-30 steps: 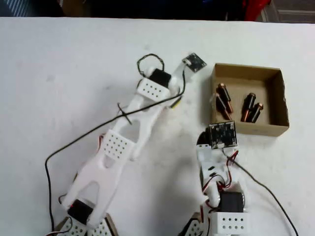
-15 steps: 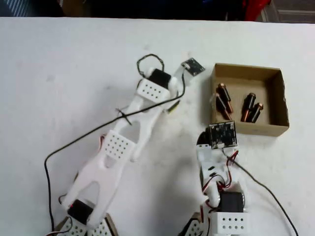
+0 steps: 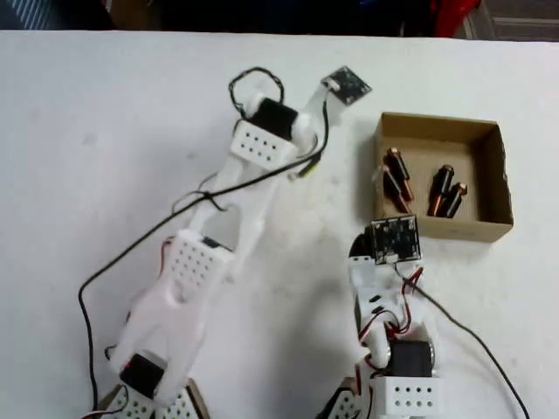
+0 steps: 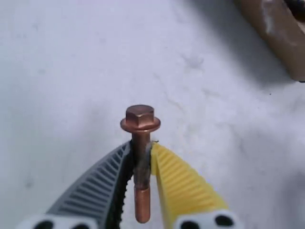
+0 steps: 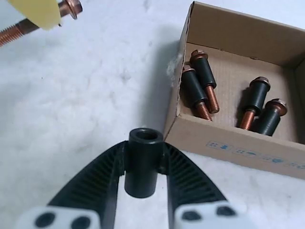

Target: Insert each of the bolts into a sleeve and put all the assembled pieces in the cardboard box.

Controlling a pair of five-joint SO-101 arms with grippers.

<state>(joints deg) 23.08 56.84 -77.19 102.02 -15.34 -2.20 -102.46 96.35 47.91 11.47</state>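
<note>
Since a second ago the left arm has stretched farther across the bench (image 3: 105, 105). It has carried its tool (image 4: 141, 147) and the copper bolt (image 4: 139, 118) toward the far side, left of the cardboard box (image 3: 454, 230). That tool is clamped on the bolt's shank, with the head beyond the fingertips. The right arm has not shifted.

From above, the camera board (image 3: 395, 239) covers the right tool (image 5: 144, 150). Its own wrist view shows it gripping a black sleeve (image 5: 143, 167), open bore visible, just near of the box's near left corner. Four assembled pieces (image 5: 193, 90) lie in the box.
</note>
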